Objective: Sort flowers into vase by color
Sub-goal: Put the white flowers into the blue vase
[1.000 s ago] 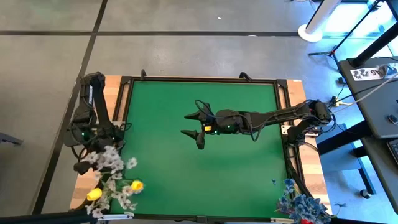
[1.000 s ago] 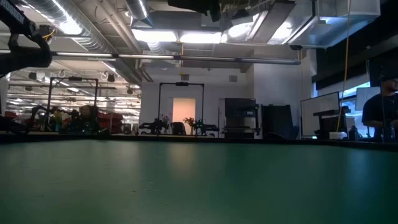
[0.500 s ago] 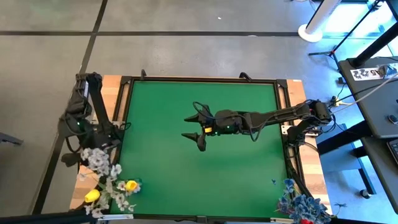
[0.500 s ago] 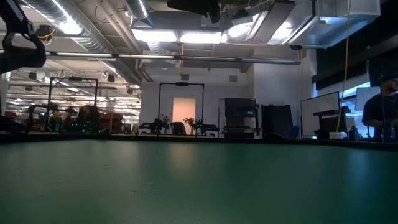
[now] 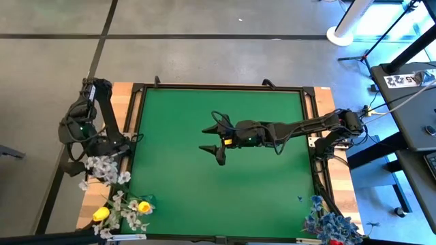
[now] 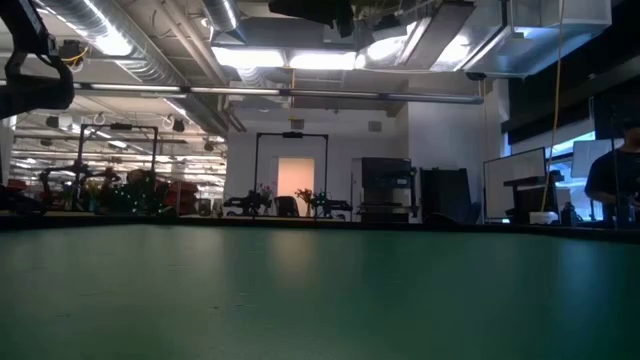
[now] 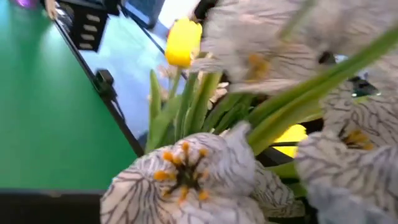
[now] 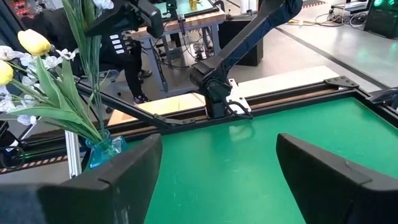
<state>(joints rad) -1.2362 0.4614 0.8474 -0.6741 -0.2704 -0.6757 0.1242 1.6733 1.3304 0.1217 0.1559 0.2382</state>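
My left gripper (image 5: 82, 165) is over the wooden strip at the table's left edge, part open at a spray of white blossoms (image 5: 102, 167). These fill the left wrist view (image 7: 186, 180) and hide the fingers. Nearer the near-left corner stand yellow tulips (image 5: 101, 214) and more white blossoms (image 5: 126, 204). Their stems stick into a bluish glass vase (image 8: 102, 152). Pale blue sprays (image 5: 330, 224) stand at the near-right corner. My right gripper (image 5: 212, 141) hangs open above the middle of the green mat and holds nothing (image 8: 217, 180). My left gripper is beside the white spray, but the blossoms in front of the wrist camera hide any contact. A green stem (image 7: 298, 93) slants across that view. From above, the blossoms sit just to the table's right of the gripper, part of the bunch in the vase.
The green mat (image 5: 259, 184) lies inside a black frame (image 5: 136, 122) with wooden strips along both sides. Black stands, cables and a white pole base (image 5: 344, 30) are off the table's right side. A person shows at the right (image 6: 610, 180) in the room behind.
My left arm has moved toward the table's far edge and leftward, off the mat's corner, with the white spray leaning along, its stems still in the vase. The yellow tulips and other white blossoms stay at the near-left corner. My right arm has kept still.
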